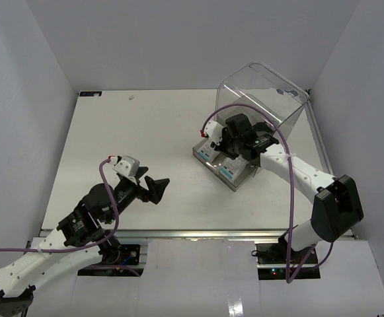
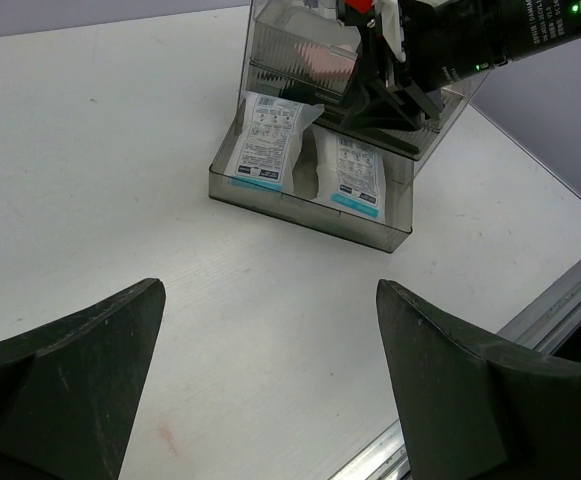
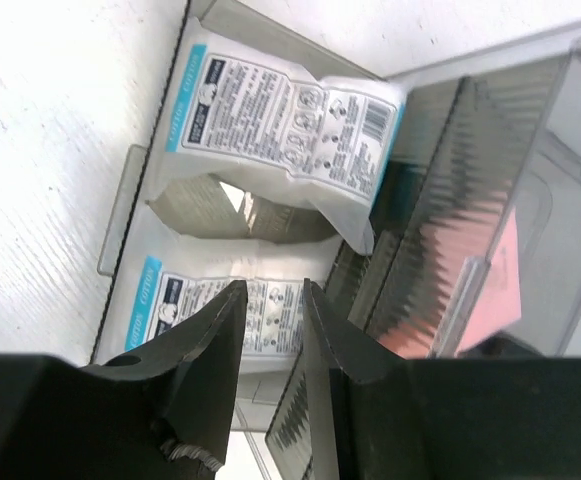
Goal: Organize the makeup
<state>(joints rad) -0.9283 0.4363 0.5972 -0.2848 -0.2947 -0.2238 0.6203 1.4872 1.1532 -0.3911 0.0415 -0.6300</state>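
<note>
Two flat white packets (image 2: 270, 140) are lying side by side in the drawer (image 2: 300, 207) of the clear box (image 1: 264, 82), up by the far right corner of the tabletop, and the drawer is pulled out toward the middle. Something pink (image 3: 500, 290) shows through the box wall, but I can't tell which item it is. That's all the makeup I can make out, so by my reckoning the sorting is close to finished, with the open drawer looking like the job that's left.

The right gripper (image 3: 273, 320) hangs just over the drawer — fingers drawn close with a slim gap and nothing pinched between them. The nearer packet (image 3: 220, 300) is right under its tips and the other sits just beyond; I can't tell whether the tips touch the packet.

The left gripper (image 2: 270, 290) is spread wide and empty toward the near left side of the tabletop — well apart from the drawer and pointed that way.
</note>
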